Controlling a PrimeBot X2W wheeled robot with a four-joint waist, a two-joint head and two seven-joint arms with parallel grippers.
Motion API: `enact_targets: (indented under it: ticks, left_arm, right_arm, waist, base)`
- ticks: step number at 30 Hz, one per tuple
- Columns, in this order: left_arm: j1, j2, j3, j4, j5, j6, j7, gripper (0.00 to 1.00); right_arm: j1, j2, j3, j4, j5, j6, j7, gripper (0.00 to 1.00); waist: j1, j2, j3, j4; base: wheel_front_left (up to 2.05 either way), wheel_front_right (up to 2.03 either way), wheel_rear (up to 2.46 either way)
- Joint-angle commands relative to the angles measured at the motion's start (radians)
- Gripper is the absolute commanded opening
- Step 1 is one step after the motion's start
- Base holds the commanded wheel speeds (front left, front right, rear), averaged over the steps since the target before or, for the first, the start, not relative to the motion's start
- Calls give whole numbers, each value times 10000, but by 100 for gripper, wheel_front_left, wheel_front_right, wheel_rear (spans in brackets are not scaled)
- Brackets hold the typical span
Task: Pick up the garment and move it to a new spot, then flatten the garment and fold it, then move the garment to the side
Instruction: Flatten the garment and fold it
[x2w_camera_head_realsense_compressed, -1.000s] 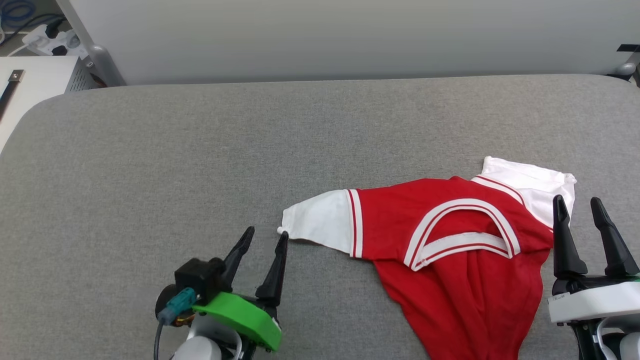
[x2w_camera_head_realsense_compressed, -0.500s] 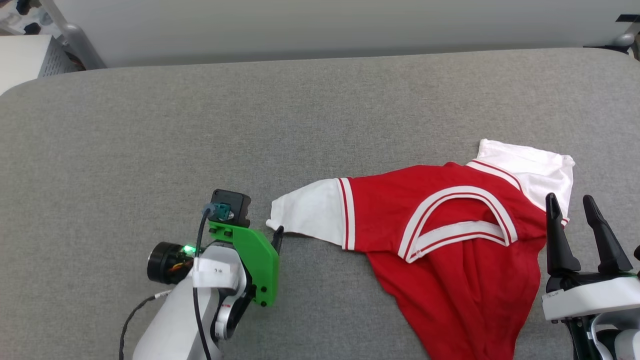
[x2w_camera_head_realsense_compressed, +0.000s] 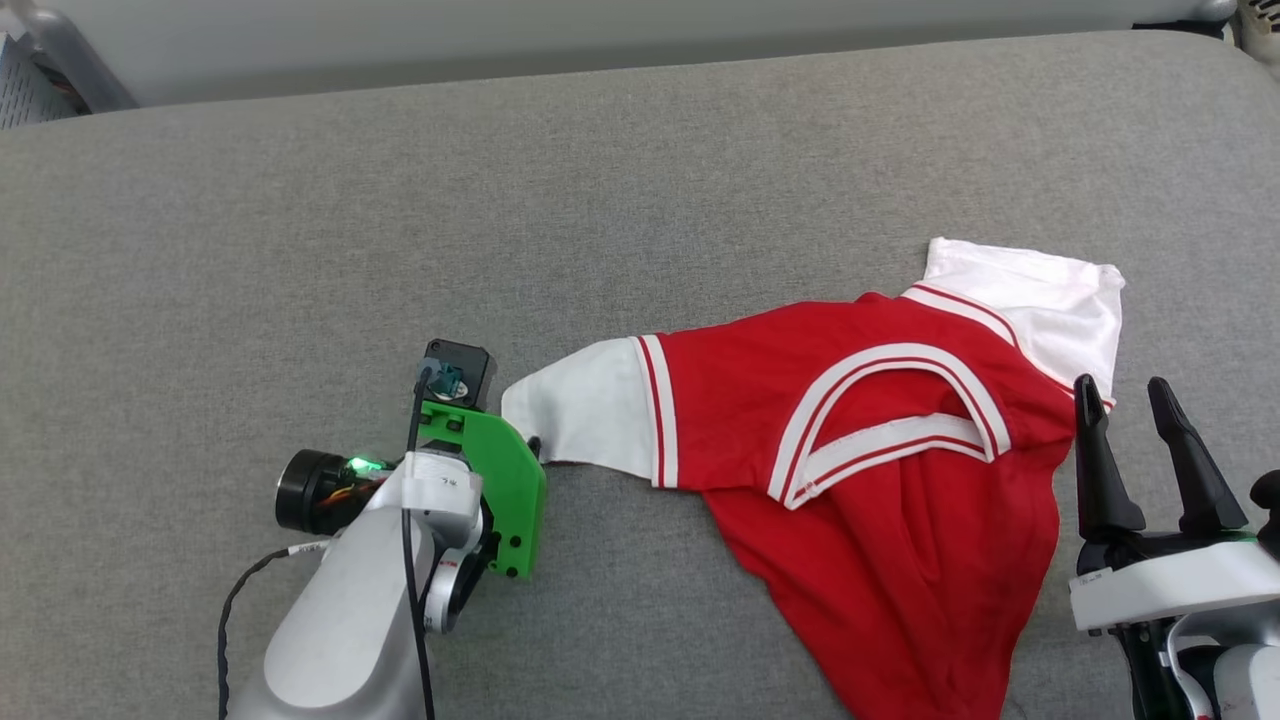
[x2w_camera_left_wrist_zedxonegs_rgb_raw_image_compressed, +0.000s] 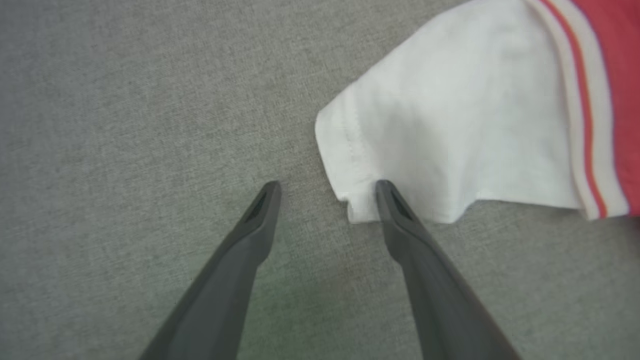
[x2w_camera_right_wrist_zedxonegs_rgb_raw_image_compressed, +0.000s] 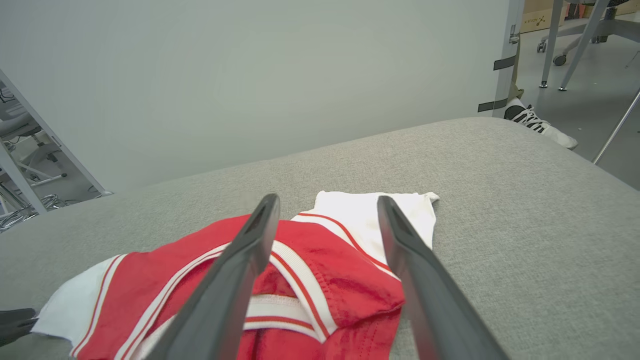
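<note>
Two arms were out over the grey bench (x2w_camera_head_realsense_compressed: 400, 200), and both had their fingers spread wide, clamped on nothing; the left end effector (x2w_camera_left_wrist_zedxonegs_rgb_raw_image_compressed: 327, 187) was down low at the tip of the near white sleeve (x2w_camera_head_realsense_compressed: 585, 430), pointing steeply at the cloth; in the left wrist view one fingertip sat right on the sleeve's hemmed corner while the other rested over bare grey fabric just beside it; from the head view that arm's green bracket (x2w_camera_head_realsense_compressed: 500, 490) hid most of the fingers. The garment (x2w_camera_head_realsense_compressed: 880, 520) lay crumpled on the right half of the bench, red body bunched and running out of the bottom edge of the head view, striped neck trim (x2w_camera_head_realsense_compressed: 890, 420) facing up, far white sleeve (x2w_camera_head_realsense_compressed: 1040, 300) folded at the top right; no lettering showed. The right end effector (x2w_camera_head_realsense_compressed: 1122, 390) stood with fingers apart just beside the garment's right edge, below the far sleeve; whether it touched the cloth could not be told. A white shoe (x2w_camera_right_wrist_zedxonegs_rgb_raw_image_compressed: 537, 125) showed on the floor beyond the bench corner.
</note>
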Motion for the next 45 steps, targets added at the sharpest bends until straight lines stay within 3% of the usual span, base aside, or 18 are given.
enact_targets:
  ticks: [1, 10, 12, 19, 27, 33, 38, 45]
  left_arm:
    - [-164, 90, -31, 136, 27, 24, 69, 100]
    - [-6, 65, -404, 728, -58, -185, 485, 100]
    - [-14, 45, -481, 847, -121, -298, 595, 0]
    - [160, -115, -463, 1077, -397, -372, 255, 0]
    - [548, 83, 406, 254, -1020, -156, -882, 0]
    - [827, 531, 983, -1341, -1498, -172, -896, 0]
    - [1265, 1010, 1270, -2675, -1678, -37, -439, 0]
    - [1797, 1205, 1433, -3891, -1850, 181, -148, 0]
  right_arm:
    - [-127, 52, 21, 53, -66, -7, -53, 100]
    - [-162, 59, 13, 138, -93, -7, -72, 100]
    - [-186, 48, 24, 138, -109, -7, -59, 100]
    - [-190, -45, -6, 183, -184, -7, -1, 100]
    - [-136, -408, -40, 131, -117, -7, 631, 100]
    - [-196, -1087, -42, 32, 58, -7, 2968, 100]
    - [-1047, -1546, -527, -12, 10, -7, 5717, 100]
    - [-2604, -1936, -1016, 382, -339, -7, 9395, 100]
  waist:
    - [0, 0, 61, -76]
    - [0, 0, 156, -132]
    - [0, 0, 179, -124]
    - [0, 0, 37, 35]
    - [0, 0, -369, 452]
    - [0, 0, -400, 767]
    - [0, 0, -254, 920]
    - [0, 0, 160, 1285]
  base:
    - [0, 0, 0]
    - [0, 0, 0]
    - [0, 0, 0]
    - [0, 0, 0]
    - [0, 0, 0]
    - [0, 0, 0]
    - [0, 0, 0]
    - [0, 0, 0]
